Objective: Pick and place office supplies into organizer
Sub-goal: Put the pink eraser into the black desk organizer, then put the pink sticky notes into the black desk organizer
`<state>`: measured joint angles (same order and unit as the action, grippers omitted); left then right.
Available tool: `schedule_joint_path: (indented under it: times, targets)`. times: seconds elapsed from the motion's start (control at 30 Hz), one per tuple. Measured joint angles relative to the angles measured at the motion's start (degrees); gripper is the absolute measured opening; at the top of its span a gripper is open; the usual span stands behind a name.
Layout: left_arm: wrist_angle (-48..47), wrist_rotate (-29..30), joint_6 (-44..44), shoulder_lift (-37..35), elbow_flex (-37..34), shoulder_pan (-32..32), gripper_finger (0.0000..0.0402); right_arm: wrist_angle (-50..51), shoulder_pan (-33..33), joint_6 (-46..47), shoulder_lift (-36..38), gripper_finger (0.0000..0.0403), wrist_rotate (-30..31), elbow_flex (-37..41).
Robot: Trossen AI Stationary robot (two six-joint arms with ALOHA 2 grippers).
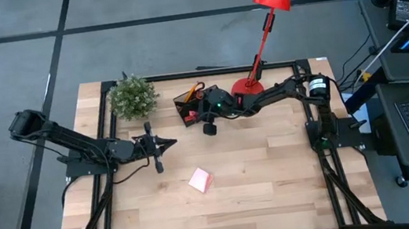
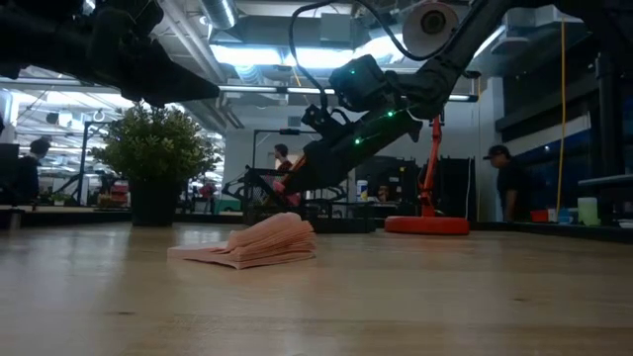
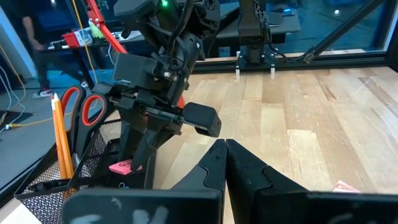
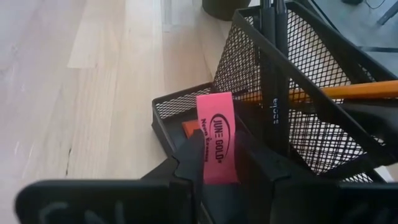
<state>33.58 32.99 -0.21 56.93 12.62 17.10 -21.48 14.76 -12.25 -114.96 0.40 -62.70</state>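
The right gripper (image 4: pixel 219 163) has its fingers closed on a pink eraser (image 4: pixel 217 137), poised over the low front tray of the black mesh organizer (image 4: pixel 311 118), which already holds pens, pencils and scissors. A clean drop likely wants the eraser lowered inside the tray rim before release. The left gripper (image 3: pixel 225 163) waits above the desk (image 1: pixel 275 168), fingers together, near the note pad (image 1: pixel 200 181).

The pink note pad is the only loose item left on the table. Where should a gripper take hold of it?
From above, across two opposite edges of the pink note pad. It lies flat with fanned sheets, so pinch low to hold the whole stack. The left gripper is closest.
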Motion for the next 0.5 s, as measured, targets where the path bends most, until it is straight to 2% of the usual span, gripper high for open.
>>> schedule_joint_path:
  times: [0.3, 0.5]
  targets:
    - [0.00, -0.02, -0.09, 0.00, 0.00, 0.00, 0.0005, -0.06, 0.00, 0.20, 0.04, 0.0139, 0.02, 0.00]
    - [0.00, -0.02, -0.09, 0.00, 0.00, 0.00, 0.0001, 0.19, -0.17, 0.36, 0.30, 0.0158, 0.00, 0.00]
